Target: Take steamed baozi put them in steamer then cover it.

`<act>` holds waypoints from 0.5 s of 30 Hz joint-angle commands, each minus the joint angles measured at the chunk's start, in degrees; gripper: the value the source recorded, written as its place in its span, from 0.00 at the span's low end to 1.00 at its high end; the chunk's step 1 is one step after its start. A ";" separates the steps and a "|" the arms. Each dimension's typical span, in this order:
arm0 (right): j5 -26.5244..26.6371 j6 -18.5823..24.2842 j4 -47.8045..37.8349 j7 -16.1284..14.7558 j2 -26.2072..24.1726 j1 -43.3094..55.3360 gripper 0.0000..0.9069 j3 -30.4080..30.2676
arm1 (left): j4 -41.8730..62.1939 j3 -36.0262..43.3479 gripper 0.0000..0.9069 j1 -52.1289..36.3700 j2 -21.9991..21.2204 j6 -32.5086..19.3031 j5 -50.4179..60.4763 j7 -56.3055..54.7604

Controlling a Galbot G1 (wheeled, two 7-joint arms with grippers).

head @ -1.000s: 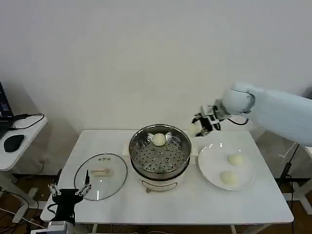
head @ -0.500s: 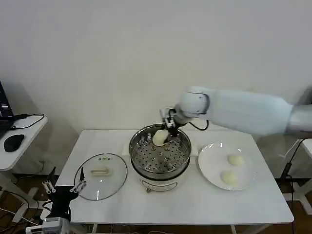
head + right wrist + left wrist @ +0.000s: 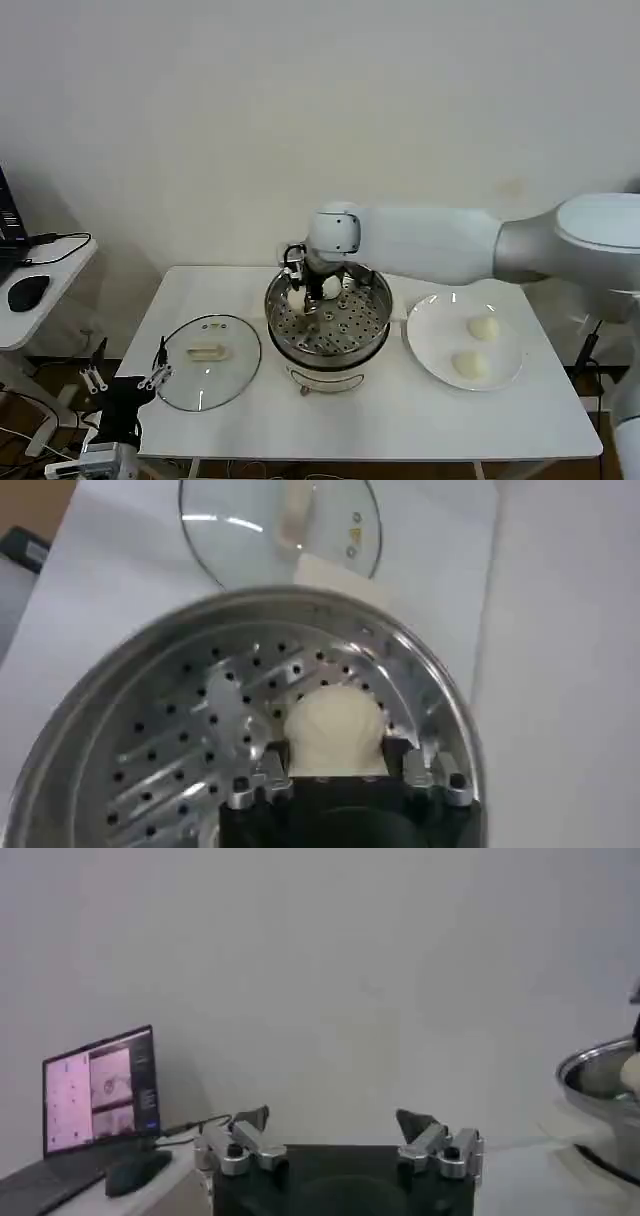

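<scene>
The steel steamer (image 3: 345,330) stands mid-table on its white base. My right gripper (image 3: 308,297) reaches low into its back-left part, shut on a cream-white baozi (image 3: 335,728) just over the perforated tray (image 3: 160,770). Another baozi (image 3: 331,288) lies at the back of the tray. Two baozi (image 3: 483,327) (image 3: 468,365) rest on the white plate (image 3: 425,345) to the right. The glass cover (image 3: 207,350), with its cream bar handle, lies flat on the table left of the steamer; the right wrist view shows the cover (image 3: 285,520) beyond the pot. My left gripper (image 3: 125,378) hangs open off the table's front-left corner.
A side desk on the left carries a laptop (image 3: 100,1098) and a mouse (image 3: 27,292). Bare white table (image 3: 330,420) runs in front of the steamer and plate. My right arm (image 3: 430,245) spans above the table from the right, over the steamer's back.
My right arm swung left from behind the plate across the steamer, carrying the baozi, and came down into the pot. The left gripper drifted slightly left.
</scene>
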 commanded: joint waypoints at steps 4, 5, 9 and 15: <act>0.46 -2.38 -3.32 0.35 4.96 -1.98 0.68 -0.65 | -0.10 -0.17 1.00 0.02 -0.22 -0.07 -0.21 0.09; 0.19 -2.38 -3.30 0.22 5.01 -2.00 0.68 -0.81 | -0.14 -0.14 1.00 0.04 -0.26 -0.08 -0.21 0.10; -0.32 -2.50 -3.33 0.15 5.04 -2.40 0.68 -1.02 | -0.41 -0.07 1.00 0.07 -0.37 -0.07 -0.21 0.11; -1.11 -2.56 -3.67 0.50 4.82 -3.44 1.00 -1.10 | -0.69 0.00 1.00 0.22 -0.41 -0.04 -0.21 0.11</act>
